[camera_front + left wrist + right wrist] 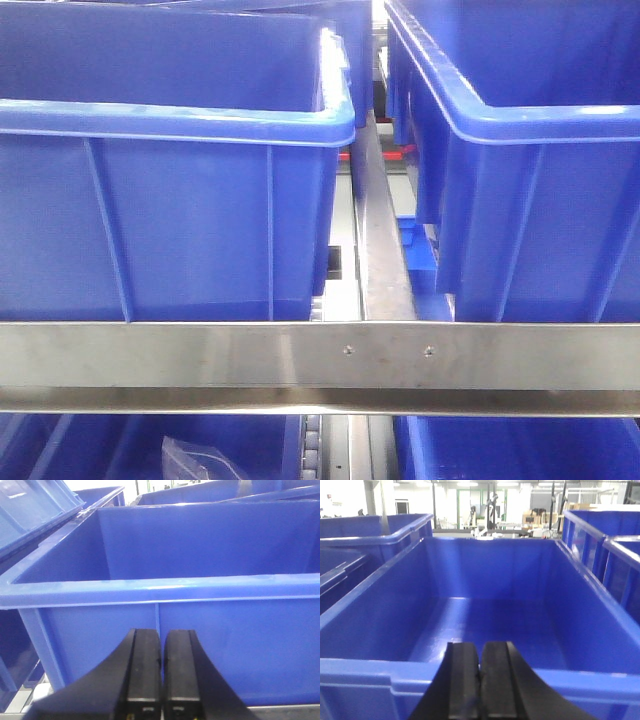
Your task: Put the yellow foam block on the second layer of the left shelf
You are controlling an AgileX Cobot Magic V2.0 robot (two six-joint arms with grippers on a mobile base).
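While both arms faced the shelving, the scene stood thus:
Left hand (pixel 161 672): black fingers pressed together, holding nothing, level with the front wall of a deep blue plastic bin (pixel 200 590).
Right hand (pixel 480 680): fingers pressed together, holding nothing, at the near rim of another blue plastic bin (pixel 485 610).
Yellow foam block: not visible in any view.
Front view: brushed steel shelf rail (pixel 320 355) ran below two blue bins.

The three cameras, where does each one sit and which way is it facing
Exterior front view: facing the shelf, looks at two blue bins above a steel rail; no robot part shows.
Left wrist view: behind the left gripper, shut, low before a bin wall.
Right wrist view: behind the right gripper, shut, looking down into a bare bin.
Both wrist views share closed black fingers and blue bins.
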